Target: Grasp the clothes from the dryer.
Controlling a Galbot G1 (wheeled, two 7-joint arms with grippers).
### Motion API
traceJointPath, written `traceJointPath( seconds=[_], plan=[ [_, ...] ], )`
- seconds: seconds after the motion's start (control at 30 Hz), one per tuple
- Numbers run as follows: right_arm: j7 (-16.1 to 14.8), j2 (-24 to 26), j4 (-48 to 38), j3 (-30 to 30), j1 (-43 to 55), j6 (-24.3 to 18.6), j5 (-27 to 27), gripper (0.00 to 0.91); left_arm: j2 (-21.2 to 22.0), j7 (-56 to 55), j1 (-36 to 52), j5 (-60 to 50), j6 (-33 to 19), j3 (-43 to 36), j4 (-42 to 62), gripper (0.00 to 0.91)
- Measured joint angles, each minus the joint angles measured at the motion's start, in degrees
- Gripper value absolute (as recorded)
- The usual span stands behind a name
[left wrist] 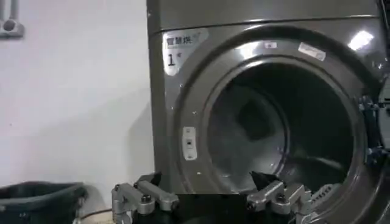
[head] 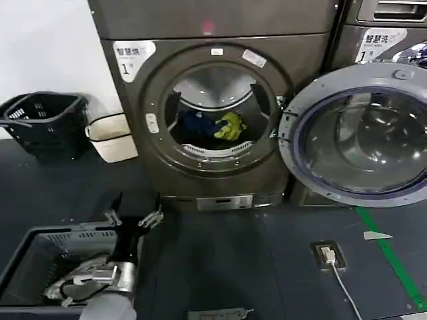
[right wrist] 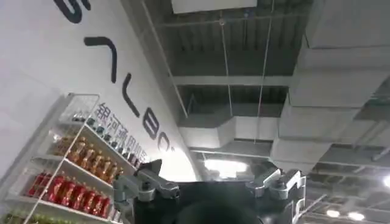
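Observation:
The dryer stands straight ahead, a dark bronze-grey machine with a small red light on top and its porthole uncovered. Its grey-rimmed glass door hangs swung out to the right. The clothes lie low in the steel drum: a navy piece beside a yellow-green piece. My left gripper is open and holds nothing, low in front of the dryer's left side, well short of the opening. In the left wrist view the left gripper faces the porthole rim. My right gripper is open and points up at the ceiling.
A grey crate sits on the floor under my left arm. A black basket and a white container stand by the wall at left. A second machine is at right. A floor socket with cable and green tape mark the floor.

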State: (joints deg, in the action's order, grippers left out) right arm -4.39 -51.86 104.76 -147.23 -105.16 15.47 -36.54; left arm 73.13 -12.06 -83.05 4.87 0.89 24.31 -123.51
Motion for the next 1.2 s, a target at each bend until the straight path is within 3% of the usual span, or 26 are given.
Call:
traceJointPath(
  seconds=[1.2],
  plan=[
    [-1.16,-0.25,-0.02,0.94,1.51,-1.07,-0.21,0.907,-0.22,0.29,0.74,0.21,0.59,0.57,0.2,0.907]
  ],
)
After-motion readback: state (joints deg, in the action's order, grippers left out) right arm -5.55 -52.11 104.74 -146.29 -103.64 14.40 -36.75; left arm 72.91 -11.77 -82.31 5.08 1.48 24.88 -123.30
